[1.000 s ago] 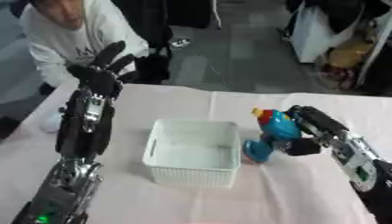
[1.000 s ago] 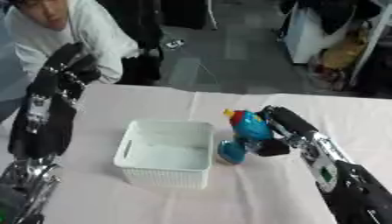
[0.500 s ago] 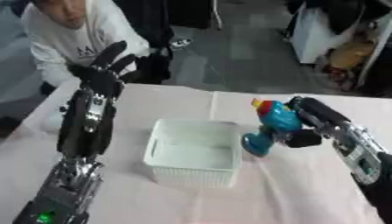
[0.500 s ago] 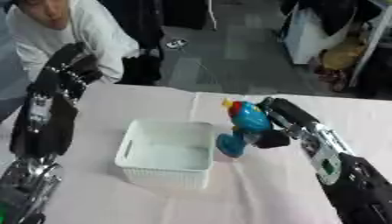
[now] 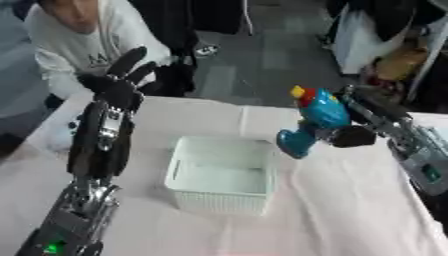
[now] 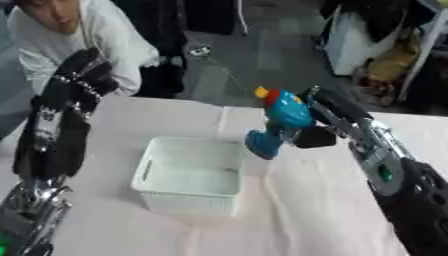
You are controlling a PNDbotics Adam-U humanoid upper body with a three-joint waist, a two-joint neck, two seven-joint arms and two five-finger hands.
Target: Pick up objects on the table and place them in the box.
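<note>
A blue toy drill (image 5: 317, 120), with a red chuck and a yellow bit, hangs in the air above the table, tilted so that its chuck leans up and back while its blue base points down and to the left. It sits just beside the upper right corner of the white basket (image 5: 223, 201), its base over the basket's right rim or just outside it; which of the two cannot be told. The right hand (image 5: 360, 121) comes in from the right edge and holds the toy, its dark fingers and thumb curled round the drill's body from behind and below.

The basket stands on the table (image 5: 332, 220), which is covered with a pale pinkish cloth. It is rectangular, with perforated walls, and nothing shows inside it.

The left hand (image 5: 116, 83) is raised at the left side, well apart from the basket and the toy, fingers spread and pointing upward, touching nothing. Its forearm runs down toward the lower left corner.
</note>
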